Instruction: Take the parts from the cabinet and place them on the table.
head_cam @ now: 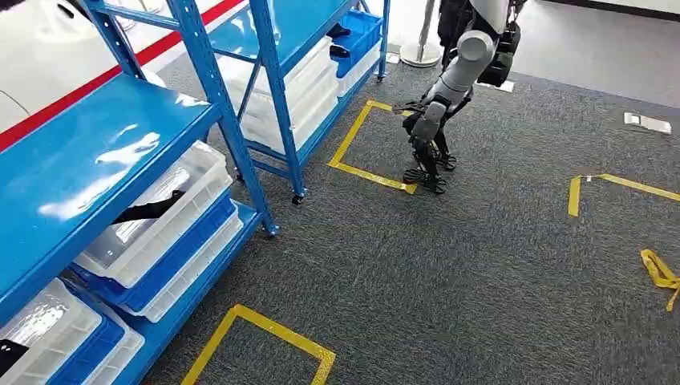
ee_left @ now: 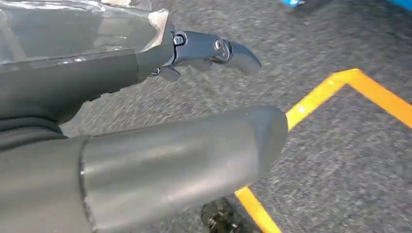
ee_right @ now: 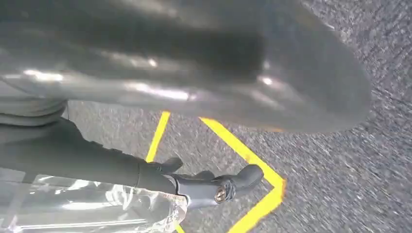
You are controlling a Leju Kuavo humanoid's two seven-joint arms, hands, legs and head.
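A blue steel cabinet [head_cam: 216, 96] stands on my left, with white bins [head_cam: 172, 204] and blue bins on its lower shelves. A black part [head_cam: 148, 210] lies in the nearest white bin, and another dark part [head_cam: 10, 353] shows in the bin at the bottom left. My left hand [ee_left: 73, 73] hangs over the grey carpet, its thumb [ee_left: 184, 160] apart from its dark fingers [ee_left: 214, 48], with nothing between them. My right hand [ee_right: 73, 155] also hangs over the carpet, thumb [ee_right: 194, 63] and fingers [ee_right: 214, 187] spread and empty. Clear film [ee_left: 73, 29] covers the back of each hand.
A second blue rack [head_cam: 297, 56] with stacked bins stands farther along. Another humanoid robot [head_cam: 449, 88] stands by a yellow tape square [head_cam: 361, 152]. More yellow tape marks [head_cam: 265, 333] lie on the carpet, and a stanchion base [head_cam: 421, 54] stands at the far end.
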